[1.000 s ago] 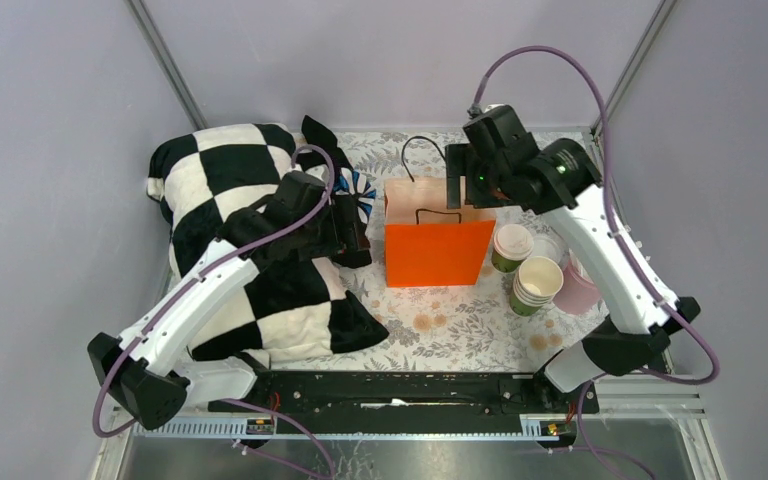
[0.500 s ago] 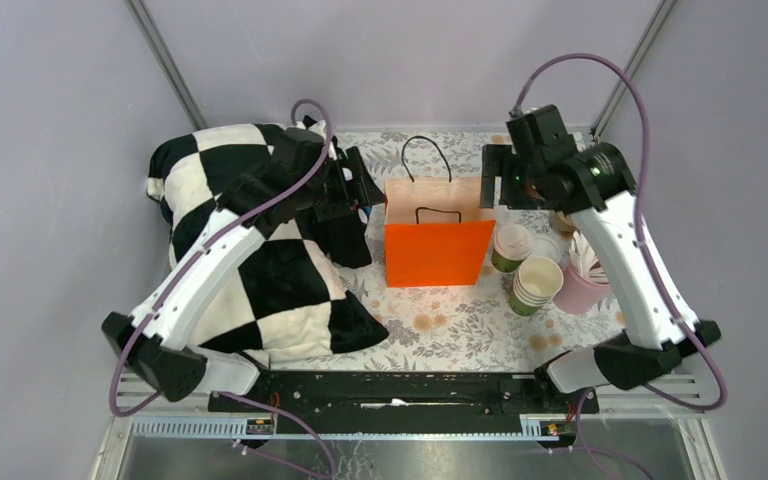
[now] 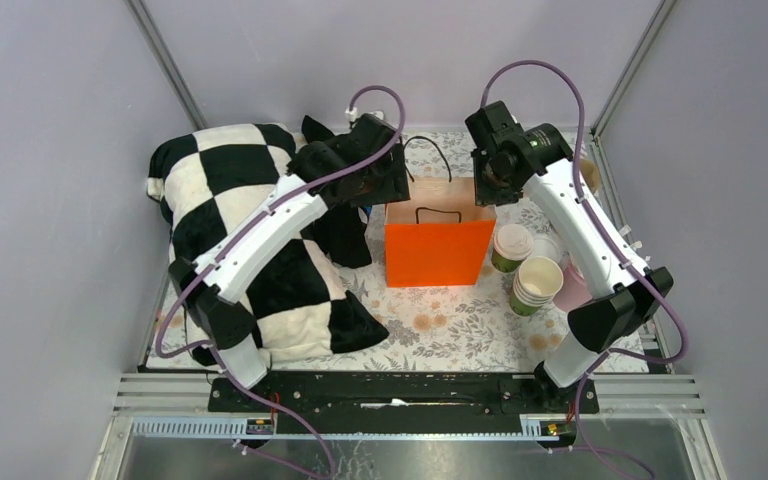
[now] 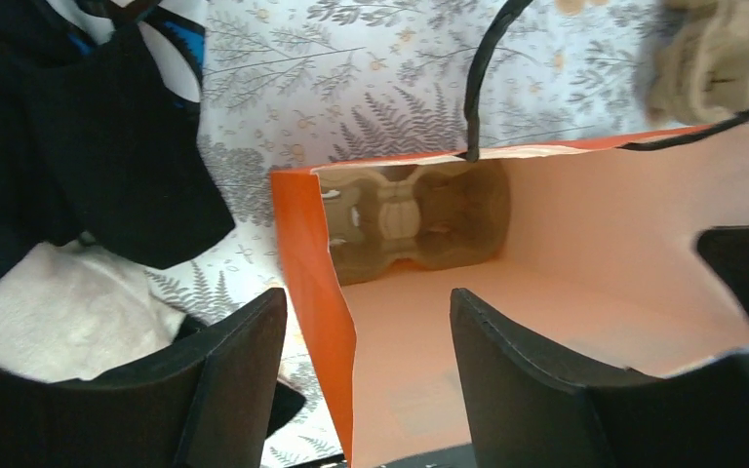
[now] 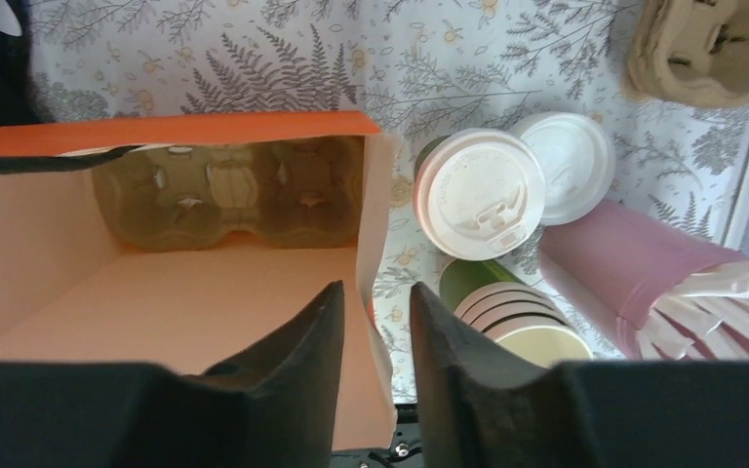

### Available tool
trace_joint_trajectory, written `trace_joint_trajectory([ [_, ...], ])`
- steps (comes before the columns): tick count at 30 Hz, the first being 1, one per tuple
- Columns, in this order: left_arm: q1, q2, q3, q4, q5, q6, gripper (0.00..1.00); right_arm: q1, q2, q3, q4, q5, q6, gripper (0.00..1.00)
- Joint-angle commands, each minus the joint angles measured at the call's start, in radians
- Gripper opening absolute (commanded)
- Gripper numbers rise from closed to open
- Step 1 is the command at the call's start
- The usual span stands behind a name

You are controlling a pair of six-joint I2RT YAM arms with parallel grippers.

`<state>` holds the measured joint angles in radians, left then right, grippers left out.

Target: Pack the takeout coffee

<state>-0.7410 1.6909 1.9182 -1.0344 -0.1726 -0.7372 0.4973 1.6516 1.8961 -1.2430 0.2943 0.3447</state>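
The takeout coffee, a green cup under a white lid, stands on the table just right of the orange paper bag. My left gripper is open, and in the left wrist view it straddles the bag's left wall. My right gripper hangs over the bag's right edge. Its jaws stand narrowly apart around the right wall, with a small gap on each side. A cardboard cup carrier lies at the bottom of the bag.
A stack of lidless green cups, a loose white lid and a pink cup of white sticks crowd the coffee's right side. Another cardboard carrier sits at the far right. A checkered pillow fills the left.
The left arm swung right, from over the pillow to the bag's left edge, its jaws narrowing somewhat. The right gripper came down onto the bag's right wall and closed most of the way.
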Motion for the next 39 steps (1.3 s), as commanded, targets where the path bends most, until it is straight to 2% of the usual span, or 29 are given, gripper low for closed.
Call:
trace_joint_trajectory([
  [1,-0.031,0.065,0.124,-0.145,-0.188,0.055,0.64,0.014,0.010,0.002,0.022,0.081,-0.011,0.26],
  [3,-0.035,0.083,0.154,-0.161,-0.202,0.084,0.57,0.018,0.008,0.004,0.024,0.096,-0.009,0.15],
  [7,-0.041,0.118,0.205,-0.182,-0.201,0.115,0.39,0.021,-0.001,0.003,0.044,0.080,-0.019,0.00],
  [10,-0.042,0.139,0.277,-0.208,-0.191,0.126,0.17,0.031,0.002,0.060,0.007,0.065,-0.018,0.00],
  [14,-0.042,0.120,0.354,-0.232,-0.192,0.126,0.00,0.037,-0.017,0.165,-0.076,0.014,0.003,0.00],
  [20,-0.044,0.022,0.384,-0.231,-0.155,0.073,0.00,0.037,-0.052,0.243,-0.138,-0.060,0.055,0.00],
  [23,-0.044,-0.020,0.373,-0.233,-0.131,0.051,0.00,0.038,-0.100,0.137,-0.088,-0.118,0.095,0.00],
  [24,-0.044,-0.031,0.359,-0.232,-0.130,0.045,0.04,0.036,-0.120,0.089,-0.060,-0.128,0.109,0.00],
  [26,-0.044,-0.062,0.289,-0.208,-0.122,0.045,0.32,0.033,-0.154,-0.002,-0.011,-0.149,0.137,0.00],
  [27,-0.044,-0.079,0.237,-0.184,-0.111,0.049,0.39,0.030,-0.166,-0.040,0.014,-0.159,0.149,0.00],
  [30,-0.044,-0.103,0.119,-0.143,-0.083,0.045,0.52,0.026,-0.182,-0.110,0.073,-0.216,0.162,0.00],
  [34,-0.038,-0.104,0.041,-0.106,-0.055,0.062,0.69,0.027,-0.186,-0.125,0.099,-0.243,0.156,0.00],
  [39,-0.023,-0.071,0.065,-0.094,-0.035,0.079,0.78,0.027,-0.193,-0.154,0.119,-0.243,0.132,0.00],
])
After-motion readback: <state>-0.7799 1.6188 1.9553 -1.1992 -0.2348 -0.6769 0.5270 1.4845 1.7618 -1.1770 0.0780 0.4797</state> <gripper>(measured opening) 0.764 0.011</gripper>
